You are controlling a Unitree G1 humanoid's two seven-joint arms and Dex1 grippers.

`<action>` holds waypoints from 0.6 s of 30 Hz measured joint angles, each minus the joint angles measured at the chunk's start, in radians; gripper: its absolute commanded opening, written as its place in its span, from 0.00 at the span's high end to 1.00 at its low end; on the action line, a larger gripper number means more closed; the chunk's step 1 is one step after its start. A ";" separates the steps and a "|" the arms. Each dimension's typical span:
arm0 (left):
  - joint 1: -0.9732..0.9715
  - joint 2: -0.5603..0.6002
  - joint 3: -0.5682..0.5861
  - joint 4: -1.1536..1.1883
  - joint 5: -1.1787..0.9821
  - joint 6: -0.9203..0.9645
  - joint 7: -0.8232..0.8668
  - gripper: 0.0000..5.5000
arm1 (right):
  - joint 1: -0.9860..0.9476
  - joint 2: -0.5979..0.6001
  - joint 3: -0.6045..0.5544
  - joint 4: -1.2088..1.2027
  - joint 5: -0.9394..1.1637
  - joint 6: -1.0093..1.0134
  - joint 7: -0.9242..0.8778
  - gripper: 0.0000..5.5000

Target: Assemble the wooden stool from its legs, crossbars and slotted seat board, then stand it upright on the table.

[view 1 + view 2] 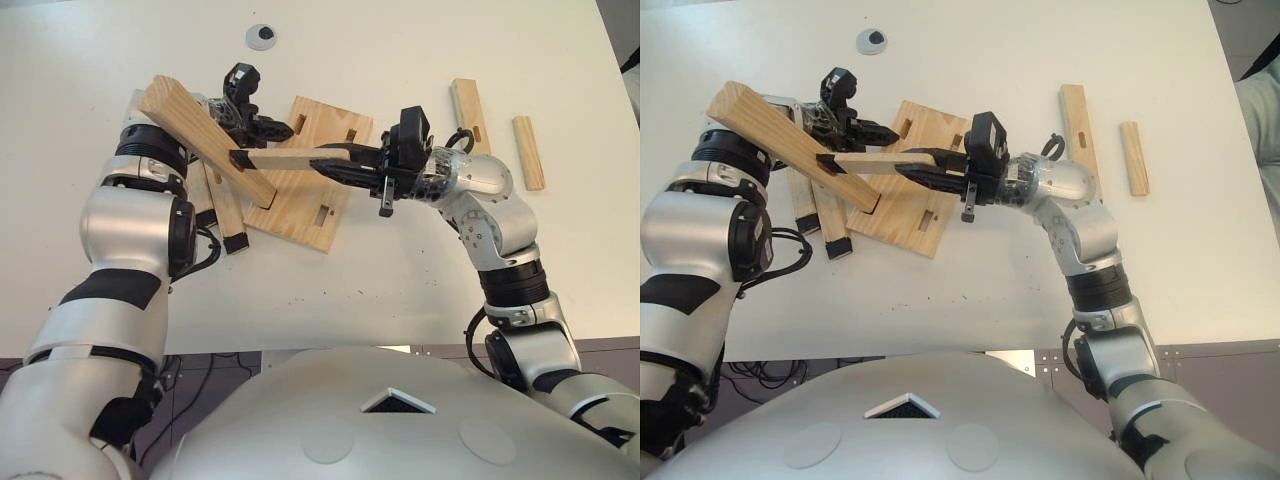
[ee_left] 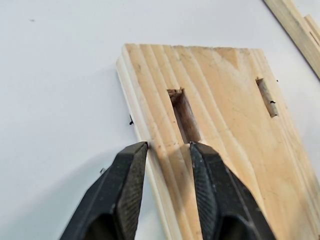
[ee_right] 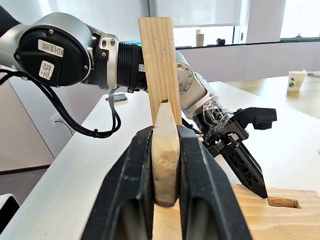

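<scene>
Right gripper (image 1: 326, 166) clamps the crossbar (image 1: 282, 158), tip in the raised leg (image 1: 190, 120). Left gripper (image 1: 275, 128) gapes above the seat board (image 1: 290, 205); that leg may twist off.

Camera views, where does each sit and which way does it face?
Left eye: on the head, facing forward and down at the table; both arms show.
Right eye: beside it, same scene and arms.
Left wrist: on that wrist, looking past the left gripper onto the seat board.
Right wrist: on that wrist, looking along the crossbar in the right gripper toward the left arm.
Shared: all show the seat board.
</scene>
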 measured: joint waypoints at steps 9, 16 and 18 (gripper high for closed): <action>0.002 0.005 0.021 0.008 -0.016 0.034 0.003 0.73 | 0.043 0.020 0.079 0.139 -0.095 -0.183 -0.032 0.93; 0.006 0.010 0.034 -0.007 -0.020 0.037 0.081 0.73 | 0.065 0.035 0.092 0.078 -0.136 -0.122 -0.088 0.93; 0.013 0.007 0.036 -0.026 -0.021 0.037 0.114 0.73 | 0.064 0.031 0.094 0.024 -0.145 -0.057 -0.108 0.93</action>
